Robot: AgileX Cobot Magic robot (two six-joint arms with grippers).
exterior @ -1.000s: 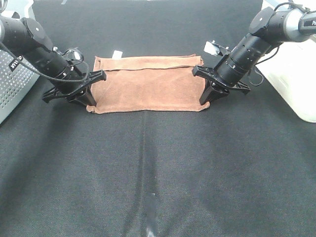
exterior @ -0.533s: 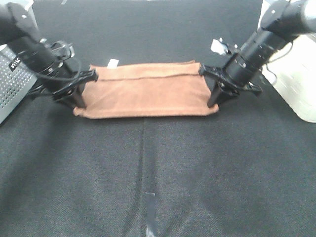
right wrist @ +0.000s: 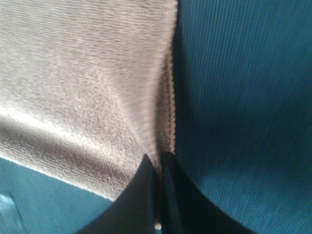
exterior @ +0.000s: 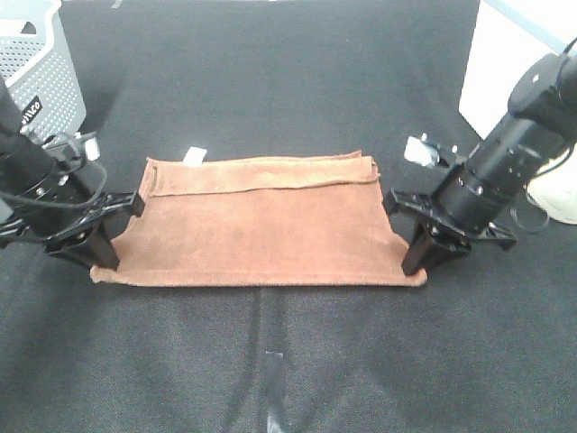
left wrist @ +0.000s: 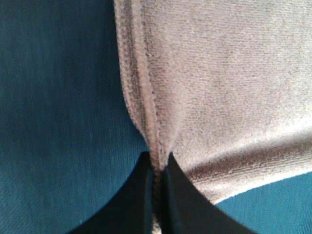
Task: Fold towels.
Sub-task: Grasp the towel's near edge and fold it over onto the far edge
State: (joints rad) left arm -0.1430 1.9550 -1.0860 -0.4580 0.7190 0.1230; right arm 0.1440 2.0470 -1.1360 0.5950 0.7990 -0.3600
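Plainly, the towel (exterior: 261,221) is a rust-brown terry cloth with a soft nap and stitched hems. It lies doubled over, with one hemmed edge of the top layer running just inside the far long edge. A small white tag (exterior: 193,155) sticks out at its far left corner.

It lies flat around the middle of the black worktop (exterior: 270,361), a little nearer the far edge than the near one. Its long axis runs left to right, parallel with the near edge of the worktop, and its short ends face the two arms. The near long edge is drawn fairly straight between the two near corners, while the right short end curves inward a little.

The left pincer (exterior: 105,263) is clenched on the near left corner of the towel. In the left wrist view the left pincer (left wrist: 157,195) has its black fingers pressed together on the hem, and the towel (left wrist: 219,87) puckers into the grip.

The right pincer (exterior: 414,267) is clenched on the near right corner. The right wrist view shows the right pincer (right wrist: 158,195) pinching the edge of the towel (right wrist: 73,73) in the same way.

A grey perforated basket (exterior: 45,63) stands at the far left corner.
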